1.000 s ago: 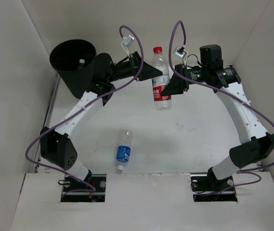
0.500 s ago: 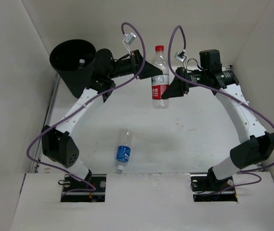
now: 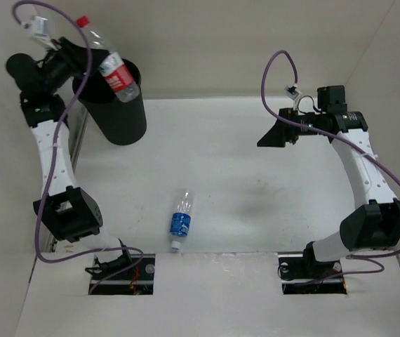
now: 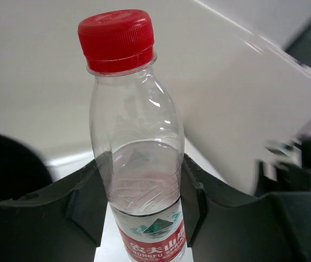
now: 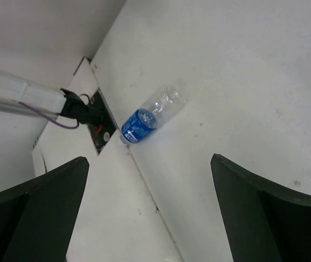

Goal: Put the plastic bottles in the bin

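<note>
The clear red-label, red-cap bottle (image 3: 114, 70) hangs tilted over the mouth of the black bin (image 3: 121, 119) at the far left. My left gripper (image 3: 93, 57) is shut on it; in the left wrist view both black fingers (image 4: 85, 197) press the bottle (image 4: 136, 153) just above its label, and the bin's rim (image 4: 8, 169) shows at the left. A blue-label bottle (image 3: 180, 220) lies on its side on the table near the front edge, also seen in the right wrist view (image 5: 147, 117). My right gripper (image 3: 267, 137) hangs open and empty at mid right, jaws wide apart (image 5: 150, 207).
White walls close in the table at the back and on both sides. A raised white board (image 3: 214, 295) runs along the near edge with the two arm bases set into it. The left arm's base and purple cable (image 5: 63, 109) show beside the blue-label bottle.
The left arm swung the red-label bottle from the table's middle to over the bin. The right gripper let go of it, opened wide and drew back to the right.
</note>
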### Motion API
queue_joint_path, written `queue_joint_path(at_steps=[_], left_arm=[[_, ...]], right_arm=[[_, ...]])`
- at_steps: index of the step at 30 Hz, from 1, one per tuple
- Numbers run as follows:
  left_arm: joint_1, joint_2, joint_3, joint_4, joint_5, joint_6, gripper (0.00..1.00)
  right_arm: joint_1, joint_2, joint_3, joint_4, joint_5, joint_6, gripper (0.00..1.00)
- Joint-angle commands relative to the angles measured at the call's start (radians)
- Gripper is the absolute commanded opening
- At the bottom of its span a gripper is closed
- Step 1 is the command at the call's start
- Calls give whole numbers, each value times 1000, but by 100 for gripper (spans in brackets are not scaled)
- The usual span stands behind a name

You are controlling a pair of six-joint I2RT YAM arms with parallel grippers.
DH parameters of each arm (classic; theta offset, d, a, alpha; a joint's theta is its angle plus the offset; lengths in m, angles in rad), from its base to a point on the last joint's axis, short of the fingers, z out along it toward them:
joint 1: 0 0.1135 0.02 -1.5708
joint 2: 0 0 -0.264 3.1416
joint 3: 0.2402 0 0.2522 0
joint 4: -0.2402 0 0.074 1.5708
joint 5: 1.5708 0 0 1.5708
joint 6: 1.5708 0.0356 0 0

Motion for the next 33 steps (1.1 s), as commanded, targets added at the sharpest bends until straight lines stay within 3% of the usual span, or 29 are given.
queue_joint_path(at_steps=[1, 7, 12, 15, 16, 17, 18, 19, 20, 21, 24, 29, 31, 33], left_arm=[[148, 4, 92, 40, -25, 113, 2], [234, 38, 83, 14, -202, 377, 2], [196, 66, 58, -39, -334, 582, 2], [154, 67, 11, -38, -407, 696, 8], [139, 70, -1, -42, -426, 730, 14], [128, 72, -15, -47, -446, 748, 28], [118, 70, -27, -55, -458, 759, 48], [104, 64, -43, -56, -470, 768, 77], [91, 55, -54, -56, -479, 770, 94], [81, 46, -58, -58, -486, 768, 100], [55, -12, -63, -78, -504, 753, 100], [16, -225, -57, -232, -760, 736, 100], [33, -348, -95, -311, -826, 741, 100], [83, -480, -173, -357, -791, 742, 100]], right_arm=[[9, -80, -39, -24, 25, -86, 100], [16, -129, -91, -20, 40, -77, 100], [16, -161, -91, -23, 40, -63, 100], [12, -189, -99, -24, 35, -51, 100], [9, -199, -100, -23, 34, -46, 100], [9, -210, -103, -23, 31, -40, 100], [7, -219, -106, -23, 28, -34, 100], [12, -230, -111, -20, 31, -29, 100], [15, -241, -115, -20, 38, -29, 100], [15, -250, -122, -18, 42, -29, 100], [55, -273, -154, 23, 194, -17, 100], [203, -288, -279, 185, 725, 58, 100], [260, -255, -309, 222, 820, 74, 100], [344, -210, -306, 242, 806, 33, 100]])
